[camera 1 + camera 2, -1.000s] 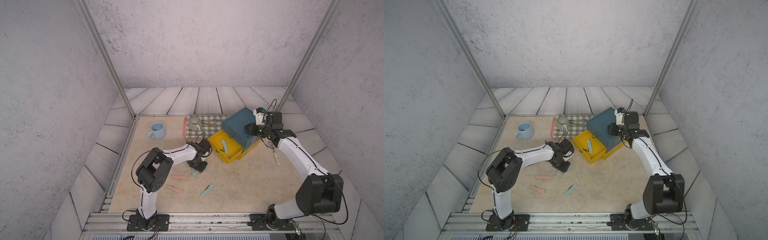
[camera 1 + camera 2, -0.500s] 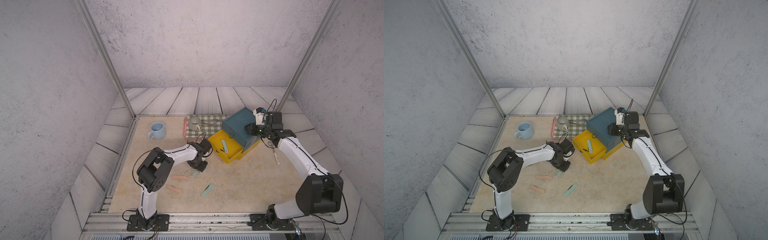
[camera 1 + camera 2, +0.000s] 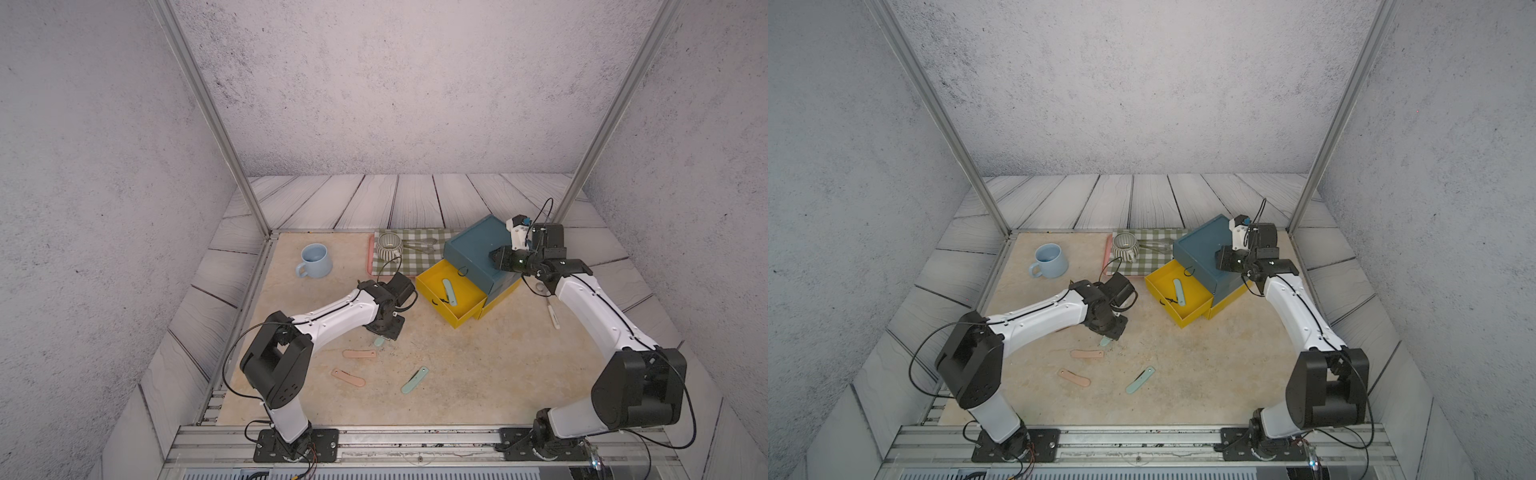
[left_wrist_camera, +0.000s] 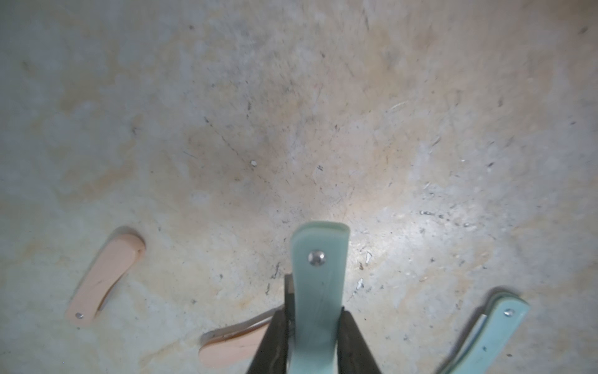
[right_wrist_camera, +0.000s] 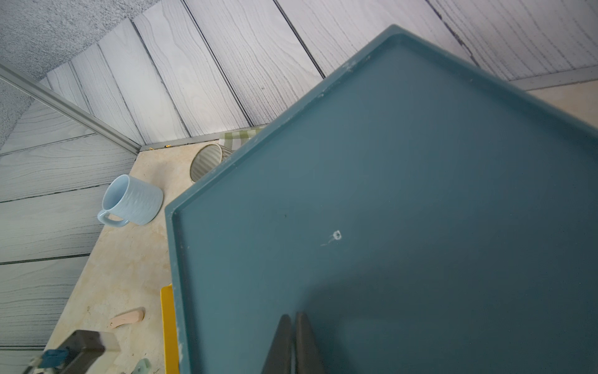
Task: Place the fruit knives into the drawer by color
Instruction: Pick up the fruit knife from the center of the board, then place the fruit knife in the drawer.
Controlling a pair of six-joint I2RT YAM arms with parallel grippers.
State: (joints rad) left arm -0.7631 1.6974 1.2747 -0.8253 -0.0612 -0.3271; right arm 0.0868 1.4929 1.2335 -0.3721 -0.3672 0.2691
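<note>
Farthest left of the drawer chest (image 3: pixel 473 245), well apart from it: pale blue mug (image 3: pixel 314 259), upright on the beige table (image 3: pixel 519 374). Next, left of the chest and nearer the arm bases: salmon-pink knife (image 3: pixel 348 377) lying flat, then second salmon-pink knife (image 3: pixel 359 354) a little closer to the chest, apart from the first. Left gripper (image 3: pixel 384 332) just beside that second one, on its chest side; pinches a held teal knife (image 4: pixel 318 291) between both black fingers (image 4: pixel 271 343), rivet end poking out past the fingertips toward the table; cannot tell whether that end touches the surface. Farther back, just beside the chest's left side: pink tray (image 3: pixel 369 255) under a green checkered cloth (image 3: pixel 415 264), carrying a striped cup (image 3: pixel 389 246) and slim metal cutlery (image 3: pixel 419 245). Nearer the bases than the chest, flat and alone on the table: loose teal knife (image 3: pixel 414 380). Pulled out from the chest's front: open yellow drawer (image 3: pixel 471 316), holding one stored teal knife (image 3: pixel 449 291) flat on its floor. Over the chest's dark teal top: right gripper (image 5: pixel 293 343), fingers pressed together on nothing. Right of the chest, lying on the table: thin white stick (image 3: pixel 552 318).
</note>
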